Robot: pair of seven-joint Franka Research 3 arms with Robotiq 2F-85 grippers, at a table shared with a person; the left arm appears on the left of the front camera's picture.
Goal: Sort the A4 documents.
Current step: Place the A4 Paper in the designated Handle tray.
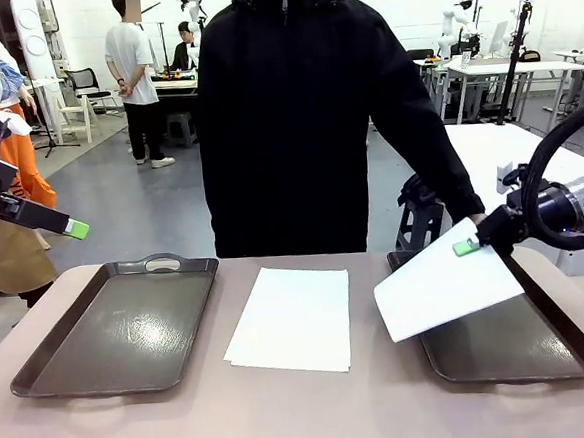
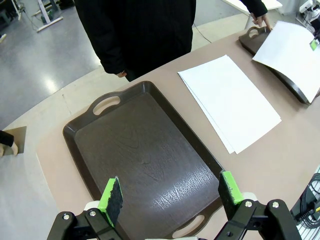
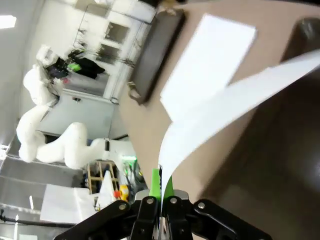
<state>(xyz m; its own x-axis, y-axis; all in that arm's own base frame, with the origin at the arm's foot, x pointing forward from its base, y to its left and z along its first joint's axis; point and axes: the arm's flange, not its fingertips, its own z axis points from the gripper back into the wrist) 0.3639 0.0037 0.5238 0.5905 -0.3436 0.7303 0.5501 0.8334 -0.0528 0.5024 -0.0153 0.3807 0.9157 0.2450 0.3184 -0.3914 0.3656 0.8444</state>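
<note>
A small stack of white A4 documents [image 1: 291, 319] lies on the table between the two trays, also seen in the left wrist view [image 2: 230, 100]. My right gripper [image 1: 469, 246] is shut on the edge of one A4 sheet [image 1: 445, 283], holding it tilted above the right tray [image 1: 522, 348]. In the right wrist view the sheet [image 3: 225, 110] rises from between the closed fingers [image 3: 161, 185]. My left gripper [image 2: 170, 192] hangs open above the left tray [image 2: 145, 155], with nothing between its green pads. In the front view it sits high at the far left [image 1: 72, 229].
A person in a black jacket [image 1: 305, 118] stands at the far side of the table, one hand [image 1: 473, 221] on the right tray's far end. Both trays are dark brown with handles. Other people and tables stand farther back in the room.
</note>
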